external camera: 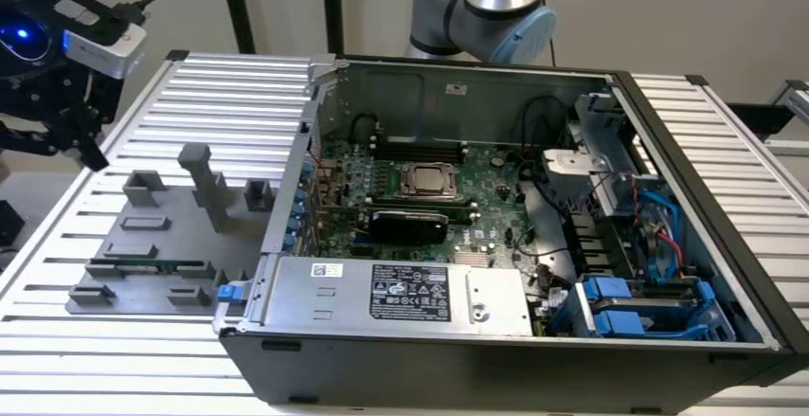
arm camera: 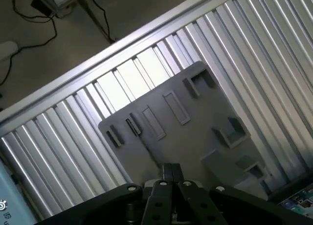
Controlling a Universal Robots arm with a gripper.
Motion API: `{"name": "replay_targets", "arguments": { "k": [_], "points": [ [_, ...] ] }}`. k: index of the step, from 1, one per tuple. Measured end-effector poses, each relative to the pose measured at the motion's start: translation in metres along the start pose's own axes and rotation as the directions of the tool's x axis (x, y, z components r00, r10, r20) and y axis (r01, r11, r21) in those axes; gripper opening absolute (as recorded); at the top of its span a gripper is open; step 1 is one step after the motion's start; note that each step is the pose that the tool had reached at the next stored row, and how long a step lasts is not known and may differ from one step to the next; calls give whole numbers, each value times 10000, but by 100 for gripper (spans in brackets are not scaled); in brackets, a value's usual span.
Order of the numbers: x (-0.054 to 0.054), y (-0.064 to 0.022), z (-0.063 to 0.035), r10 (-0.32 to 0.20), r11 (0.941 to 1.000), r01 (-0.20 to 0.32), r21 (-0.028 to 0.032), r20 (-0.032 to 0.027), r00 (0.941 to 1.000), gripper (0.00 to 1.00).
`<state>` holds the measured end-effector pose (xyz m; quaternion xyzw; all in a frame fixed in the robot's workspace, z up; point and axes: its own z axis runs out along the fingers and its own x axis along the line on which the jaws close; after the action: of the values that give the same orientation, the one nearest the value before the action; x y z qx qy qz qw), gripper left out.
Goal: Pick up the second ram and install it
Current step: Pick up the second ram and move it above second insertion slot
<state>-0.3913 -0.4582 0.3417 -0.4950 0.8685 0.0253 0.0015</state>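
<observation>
Although the silver power supply (external camera: 392, 293) in the open computer case (external camera: 708, 198) carries two labels, one small white sticker and one larger black panel, their print is too fine to read (so no brand can be given). The second ram (external camera: 146, 266), the one green stick in sight, stands on its long edge in the slotted holders of the grey fixture plate (external camera: 177, 241) at the exterior view's left, beside the case. The single gripper (external camera: 86, 146) hangs above that plate, well apart from the stick, its fingers (arm camera: 167, 173) pressed together on nothing.
</observation>
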Motion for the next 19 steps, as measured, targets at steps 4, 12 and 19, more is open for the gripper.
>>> {"name": "replay_targets", "arguments": {
  "k": [4,12,19],
  "points": [
    [0,0,18,-725,9974,725,32,-27,9974,0],
    [1,-2,53,-2110,9773,2111,174,-96,9774,0],
    [-1,-10,103,-3058,9517,3063,220,-203,9519,0]
  ]
}}
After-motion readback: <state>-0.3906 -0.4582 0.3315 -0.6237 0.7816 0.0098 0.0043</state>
